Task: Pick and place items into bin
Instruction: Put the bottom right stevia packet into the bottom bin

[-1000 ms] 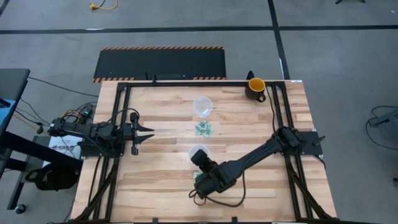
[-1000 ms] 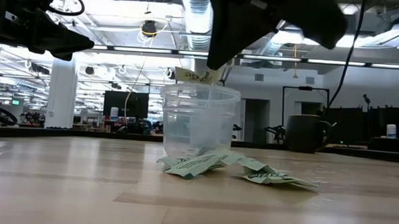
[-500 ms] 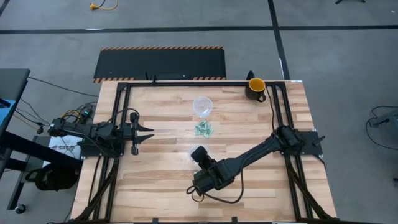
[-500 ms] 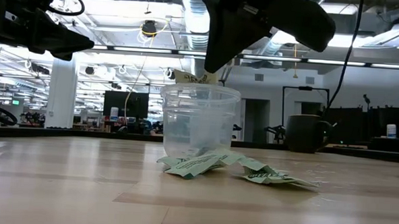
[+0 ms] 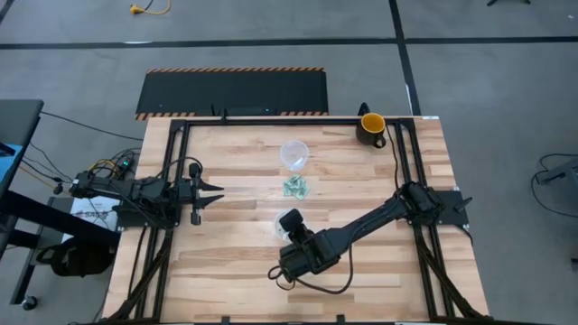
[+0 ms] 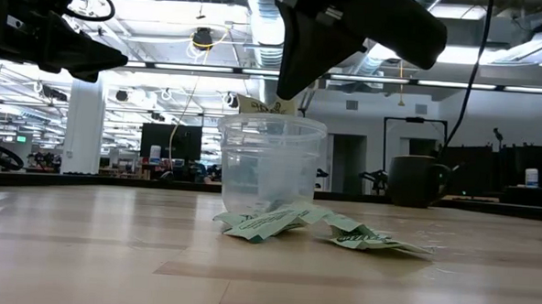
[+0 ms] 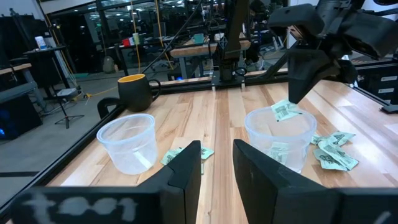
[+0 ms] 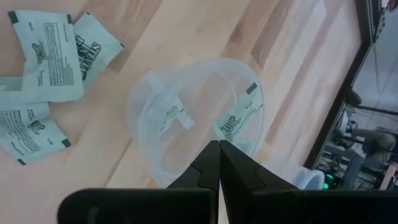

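A clear plastic cup (image 6: 270, 166) stands upright on the wooden table, and a second clear cup (image 5: 294, 153) stands farther back. My right gripper (image 6: 287, 90) hangs over the near cup's rim, shut on one pale green packet (image 6: 266, 104). Another packet (image 8: 168, 115) lies inside this cup. Loose packets (image 6: 327, 230) lie flat on the table before the cup, and more packets (image 5: 295, 187) lie between the two cups. My left gripper (image 5: 209, 191) waits open at the table's left side, pointing level, with nothing between its fingers. My right gripper pinches one end of a single green packet (image 7: 285, 112) between its two fingertips. The fingers come slanting down from the table's near right. The packet hangs clear just above the cup's open rim, touching nothing else that I can see.
A yellow-and-dark mug (image 5: 371, 126) stands at the far right corner. Black frame rails (image 5: 271, 118) run along the far and side edges of the table. Bare wood lies at the near left.
My right gripper has rolled a little about its own line while staying over the near cup. It has kept shut on the packet, which still hangs above the rim.
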Controlling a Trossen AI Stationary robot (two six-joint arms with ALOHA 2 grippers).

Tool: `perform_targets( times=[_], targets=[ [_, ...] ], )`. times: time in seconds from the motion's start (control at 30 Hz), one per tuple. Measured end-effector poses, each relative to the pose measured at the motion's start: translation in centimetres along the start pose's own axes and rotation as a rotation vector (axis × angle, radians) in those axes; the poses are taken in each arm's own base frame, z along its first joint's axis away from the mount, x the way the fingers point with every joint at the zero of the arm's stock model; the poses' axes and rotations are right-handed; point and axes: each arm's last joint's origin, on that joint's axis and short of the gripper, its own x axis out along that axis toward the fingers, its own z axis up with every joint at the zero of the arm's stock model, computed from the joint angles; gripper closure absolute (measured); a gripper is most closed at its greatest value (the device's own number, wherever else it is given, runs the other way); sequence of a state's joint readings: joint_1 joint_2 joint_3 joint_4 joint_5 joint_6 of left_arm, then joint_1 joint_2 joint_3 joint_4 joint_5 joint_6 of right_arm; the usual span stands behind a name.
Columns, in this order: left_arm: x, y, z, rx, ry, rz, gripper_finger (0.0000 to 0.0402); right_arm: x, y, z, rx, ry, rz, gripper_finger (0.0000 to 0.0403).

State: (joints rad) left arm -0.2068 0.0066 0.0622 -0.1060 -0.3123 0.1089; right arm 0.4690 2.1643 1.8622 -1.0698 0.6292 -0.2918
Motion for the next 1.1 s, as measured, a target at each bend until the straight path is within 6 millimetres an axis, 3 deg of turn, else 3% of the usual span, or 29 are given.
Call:
perform_targets(
  times=[0.43, 0.77, 1.1],
  targets=[
    [0.0, 0.0, 0.0, 0.0, 0.0, 0.0, 0.0317, 0.0, 0.0, 0.0, 0.015, 0.0, -0.002, 0.034],
    [0.0, 0.0, 0.0, 0.0, 0.0, 0.0, 0.0317, -0.8, 0.9, 0.3, 0.01, -0.012, -0.023, 0.0337],
    [0.0, 0.0, 0.0, 0.0, 0.0, 0.0, 0.0317, -2.5, 3.2, 0.9, 0.185, -0.055, -0.013, 0.0337]
  ],
)
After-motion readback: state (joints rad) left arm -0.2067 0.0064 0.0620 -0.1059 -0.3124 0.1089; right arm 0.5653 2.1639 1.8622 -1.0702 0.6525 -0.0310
